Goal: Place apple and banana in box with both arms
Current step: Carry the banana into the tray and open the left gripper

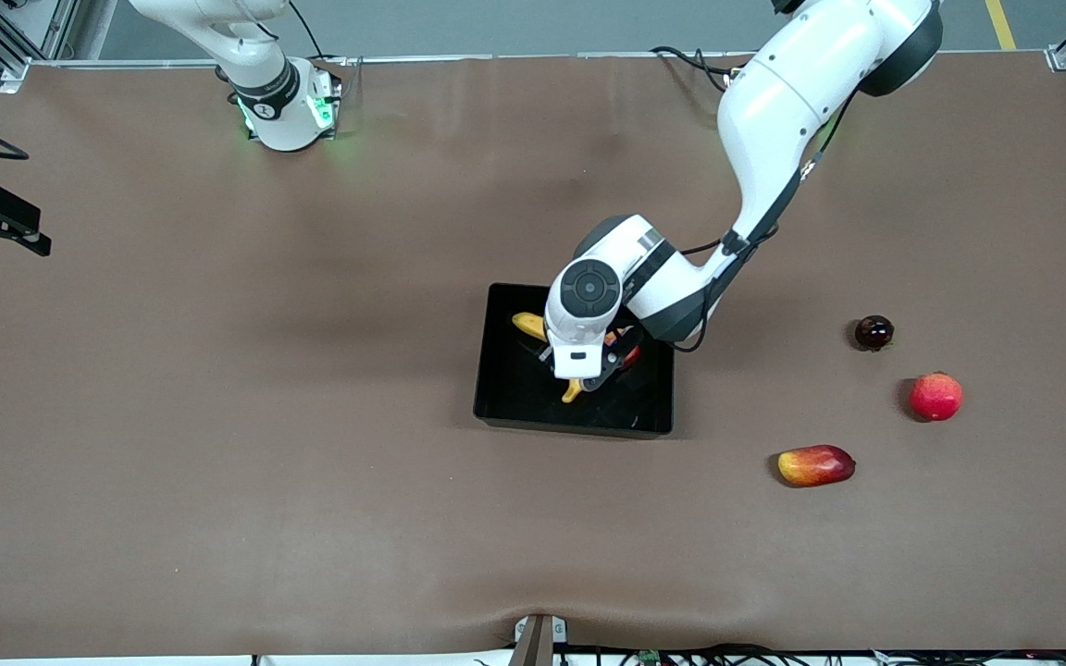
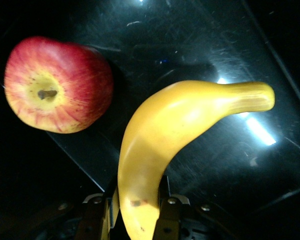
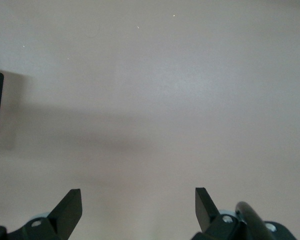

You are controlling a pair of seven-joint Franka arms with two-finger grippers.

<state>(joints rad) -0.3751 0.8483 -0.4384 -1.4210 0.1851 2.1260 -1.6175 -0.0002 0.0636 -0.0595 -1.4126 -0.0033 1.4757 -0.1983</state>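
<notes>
We see the brown desk (image 1: pixel 218 416) first, and near its middle stands the black box (image 1: pixel 505 388). The left arm (image 1: pixel 774 120) reaches down into this box. The right arm (image 1: pixel 260 65) waits at its own end of the desk, and its right end effector (image 3: pixel 138 206) hangs over bare desk with the fingers spread wide and nothing between them.

The banana (image 2: pixel 160 150) is inside the box, and the left end effector (image 2: pixel 135 212) is closed on it near one end, with one finger (image 2: pixel 96 215) on each side. We cannot tell if the banana already rests on the box floor. The apple (image 2: pixel 57 85) lies in the box just beside the banana, not touching it, with its stem dimple up.

We judge the banana to be light and stiff, with a smooth and maybe slippery skin. A hold near the end lets the long body swing, so a hold closer to the middle would be steadier. The apple looks firm and round, so it can roll if it is pushed.

Toward the left arm's end of the desk lie an oblong red-and-yellow fruit (image 1: pixel 816 465), a pinkish-red round fruit (image 1: pixel 936 396) and a small dark round fruit (image 1: pixel 873 332).
</notes>
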